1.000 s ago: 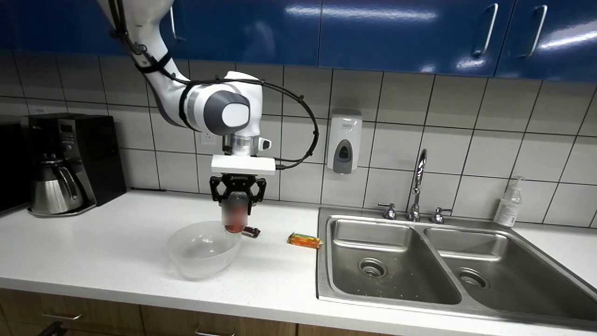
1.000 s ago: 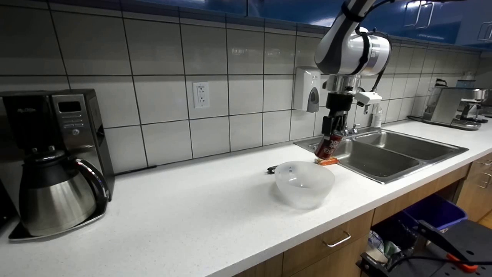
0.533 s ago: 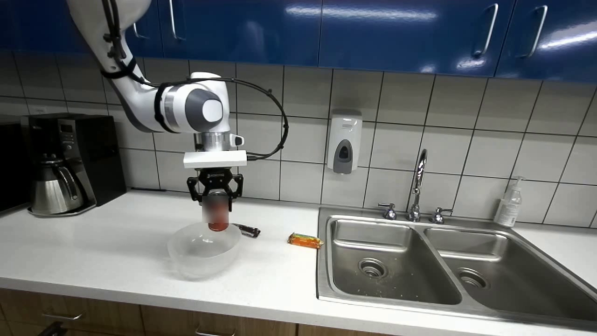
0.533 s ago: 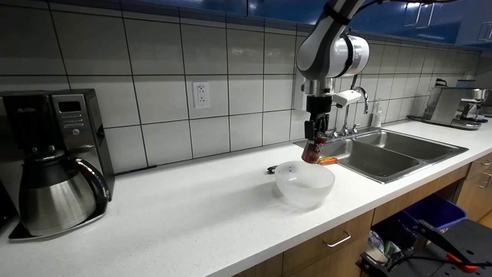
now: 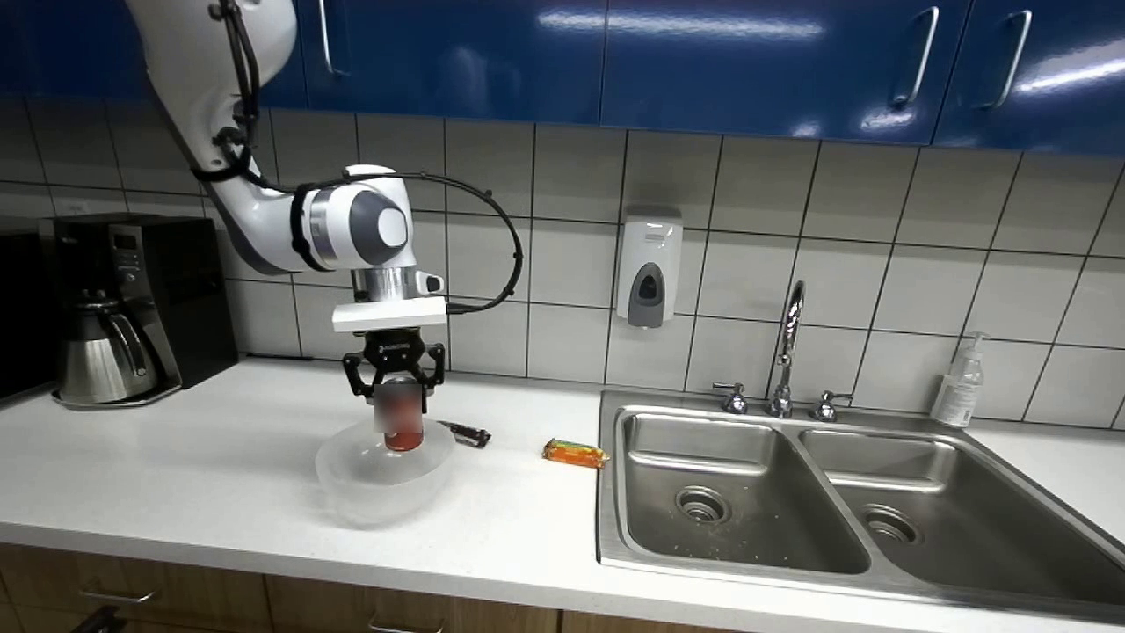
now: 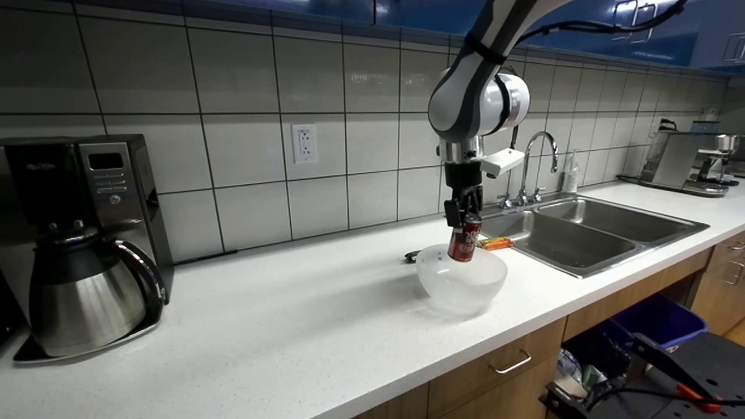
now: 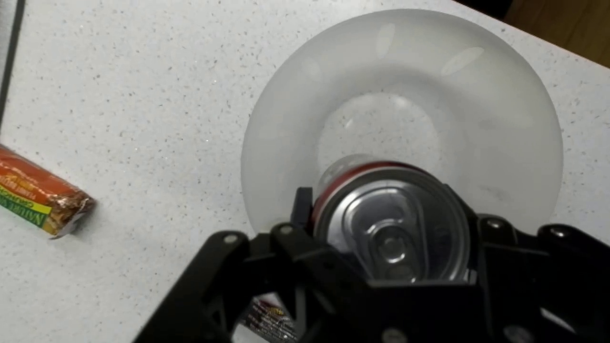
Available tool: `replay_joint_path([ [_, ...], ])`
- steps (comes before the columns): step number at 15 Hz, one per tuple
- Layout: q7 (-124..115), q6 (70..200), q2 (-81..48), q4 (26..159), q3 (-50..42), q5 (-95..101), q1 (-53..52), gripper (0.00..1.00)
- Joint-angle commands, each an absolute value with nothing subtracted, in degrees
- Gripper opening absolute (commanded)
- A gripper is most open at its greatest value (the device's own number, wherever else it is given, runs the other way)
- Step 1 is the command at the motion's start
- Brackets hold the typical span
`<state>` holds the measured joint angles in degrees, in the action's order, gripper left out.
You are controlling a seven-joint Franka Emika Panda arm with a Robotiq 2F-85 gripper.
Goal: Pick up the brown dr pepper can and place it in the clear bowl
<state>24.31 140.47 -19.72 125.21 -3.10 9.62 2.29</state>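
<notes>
The reddish-brown Dr Pepper can (image 5: pixel 403 437) is in my gripper (image 5: pixel 401 406), just over the clear bowl. Its lower end is at about the height of the bowl's rim. In an exterior view the can (image 6: pixel 463 247) tilts slightly, with the gripper (image 6: pixel 464 222) shut around its upper part. The wide translucent bowl (image 5: pixel 378 497) stands on the counter; it also shows in an exterior view (image 6: pixel 465 294). In the wrist view the silvery can top (image 7: pixel 395 228) sits between the fingers, over the near part of the bowl (image 7: pixel 514 138). The can's far side is hidden.
An orange wrapped bar (image 5: pixel 575 454) lies between bowl and sink (image 5: pixel 611 527). A dark wrapped bar (image 5: pixel 470 434) lies close behind the bowl. A coffee maker (image 6: pixel 116 192) with a steel carafe (image 6: pixel 87 297) stands at the counter's end. The tiled wall is behind.
The arm has carried the can sideways over the bowl, and lower. The can is more upright now. The gripper has stayed shut on it. The bowl has not moved.
</notes>
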Motion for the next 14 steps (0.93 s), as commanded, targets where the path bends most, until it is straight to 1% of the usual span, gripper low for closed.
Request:
replay_joint_path([
  [1, 21.93, 135.63, -25.82, 118.08, -2.77, 11.95, 2.37, 0.38],
  [9, 18.15, 131.53, -36.26, 110.73, -3.56, 17.68, -0.63, 0.38],
  [14, 16.47, 128.67, -38.42, 108.83, -3.50, 20.78, -2.05, 0.38],
])
